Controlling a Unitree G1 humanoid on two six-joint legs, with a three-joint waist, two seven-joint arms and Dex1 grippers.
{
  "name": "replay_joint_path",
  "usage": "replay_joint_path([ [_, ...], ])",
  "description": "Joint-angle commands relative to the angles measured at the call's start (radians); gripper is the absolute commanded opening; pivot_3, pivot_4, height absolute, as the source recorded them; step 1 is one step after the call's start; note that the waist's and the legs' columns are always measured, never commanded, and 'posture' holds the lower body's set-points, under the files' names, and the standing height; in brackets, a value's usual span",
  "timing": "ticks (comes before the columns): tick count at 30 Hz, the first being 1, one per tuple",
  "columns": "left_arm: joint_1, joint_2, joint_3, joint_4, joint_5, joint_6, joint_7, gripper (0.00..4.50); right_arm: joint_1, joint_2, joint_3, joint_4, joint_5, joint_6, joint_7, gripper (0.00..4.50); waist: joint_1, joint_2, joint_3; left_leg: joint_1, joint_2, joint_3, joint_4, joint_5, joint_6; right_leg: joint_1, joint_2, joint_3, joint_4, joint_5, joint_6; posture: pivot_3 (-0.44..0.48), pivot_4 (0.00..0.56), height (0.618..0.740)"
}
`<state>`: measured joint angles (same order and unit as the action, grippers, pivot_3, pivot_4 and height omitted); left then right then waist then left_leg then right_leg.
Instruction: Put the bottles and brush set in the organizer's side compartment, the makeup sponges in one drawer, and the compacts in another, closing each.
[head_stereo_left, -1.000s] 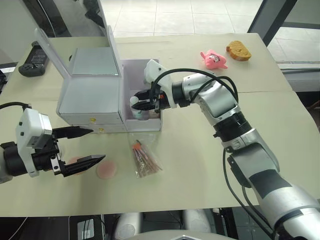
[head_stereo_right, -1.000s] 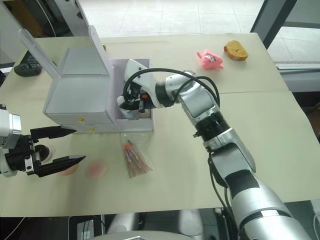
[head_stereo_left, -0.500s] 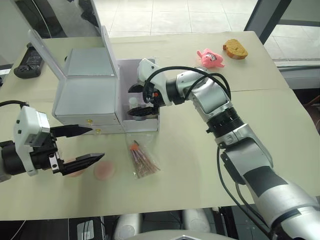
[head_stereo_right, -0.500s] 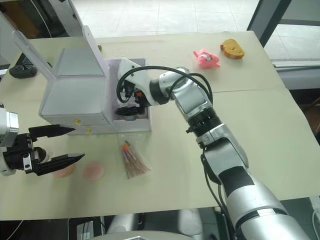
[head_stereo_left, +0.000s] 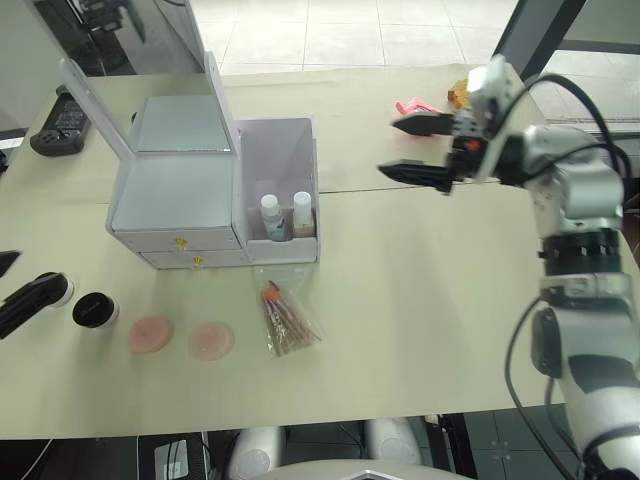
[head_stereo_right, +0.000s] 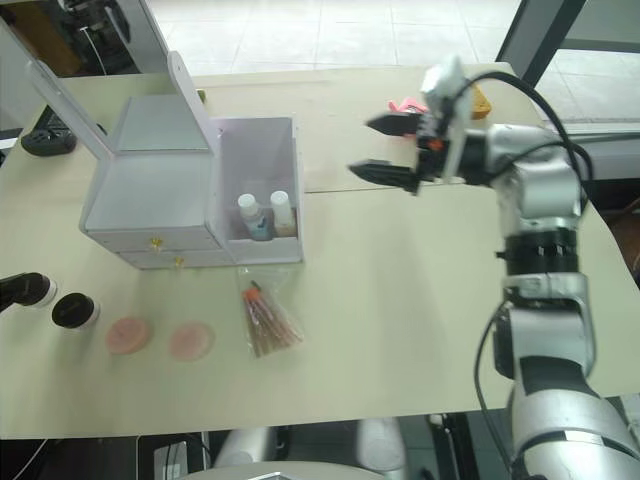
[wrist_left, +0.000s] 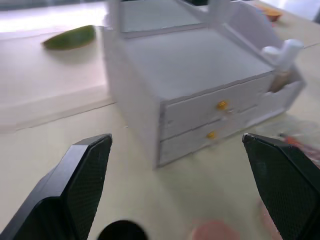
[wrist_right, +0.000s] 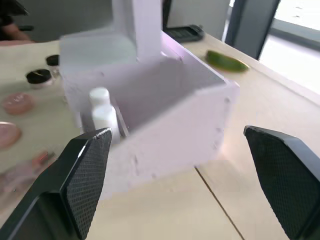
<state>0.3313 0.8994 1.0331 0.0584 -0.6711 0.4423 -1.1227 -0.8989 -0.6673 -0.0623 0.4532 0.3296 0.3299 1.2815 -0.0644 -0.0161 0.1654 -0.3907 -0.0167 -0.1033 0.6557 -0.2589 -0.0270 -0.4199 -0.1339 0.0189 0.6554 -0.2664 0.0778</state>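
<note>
Two bottles (head_stereo_left: 282, 216) are stood upright in the organizer (head_stereo_left: 200, 190); the right gripper (head_stereo_left: 412, 148) is held empty, fingers apart.

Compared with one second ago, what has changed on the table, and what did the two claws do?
The right claw let go of a white-capped bottle in the lilac organizer's side compartment and drew back, open, toward the robot's right. The left claw pulled away to the robot's left. Both bottles now stand in the compartment. The bagged brush set, two pink round sponges and closed drawers stayed as they were.
</note>
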Motion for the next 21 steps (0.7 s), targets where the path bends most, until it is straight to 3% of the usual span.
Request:
replay_joint_path([
  [1, -0.022, 0.051, 0.033, 0.234, 0.092, -0.199, -0.022, 4.5, 0.083, -0.059, -0.088, 0.017, 0.021, -0.04, -0.021, 4.49, -0.002, 0.0, 0.0, 0.0, 0.0, 0.0, 0.0, 0.0, 0.0, 0.0, 0.0, 0.0, 0.0, 0.0, 0.0, 0.0, 0.15, 0.74],
  [7, -0.077, 0.163, 0.011, 0.697, 0.179, -0.451, -0.034, 4.5, 0.317, -0.191, -0.217, 0.196, 0.008, -0.197, -0.057, 4.49, 0.008, 0.0, 0.0, 0.001, 0.0, 0.003, 0.0, -0.001, 0.001, 0.001, -0.001, 0.001, 0.0, 0.0, 0.0, 0.0, 0.15, 0.74],
  [11, -0.129, 0.204, -0.018, 0.841, 0.18, -0.513, -0.048, 4.5, 0.346, -0.217, -0.247, 0.254, 0.01, -0.235, -0.081, 4.49, 0.001, 0.0, 0.0, 0.003, 0.0, 0.006, 0.0, -0.001, 0.001, 0.0, -0.001, 0.002, 0.001, 0.0, 0.0, 0.0, 0.15, 0.74],
  [16, -0.202, 0.228, -0.06, 0.877, 0.163, -0.519, -0.09, 4.5, 0.348, -0.202, -0.237, 0.228, 0.006, -0.215, -0.119, 4.49, -0.004, -0.001, 0.0, 0.005, 0.001, 0.006, 0.0, -0.001, 0.001, 0.002, 0.0, 0.002, 0.002, 0.0, 0.0, 0.0, 0.15, 0.74],
  [21, -0.25, 0.205, -0.128, 0.716, 0.121, -0.421, -0.156, 4.5, 0.358, -0.17, -0.212, 0.117, -0.004, -0.185, -0.186, 4.49, -0.005, -0.001, 0.0, 0.004, 0.001, 0.006, 0.0, -0.001, 0.001, 0.0, 0.0, 0.002, 0.003, 0.0, 0.0, 0.0, 0.15, 0.74],
])
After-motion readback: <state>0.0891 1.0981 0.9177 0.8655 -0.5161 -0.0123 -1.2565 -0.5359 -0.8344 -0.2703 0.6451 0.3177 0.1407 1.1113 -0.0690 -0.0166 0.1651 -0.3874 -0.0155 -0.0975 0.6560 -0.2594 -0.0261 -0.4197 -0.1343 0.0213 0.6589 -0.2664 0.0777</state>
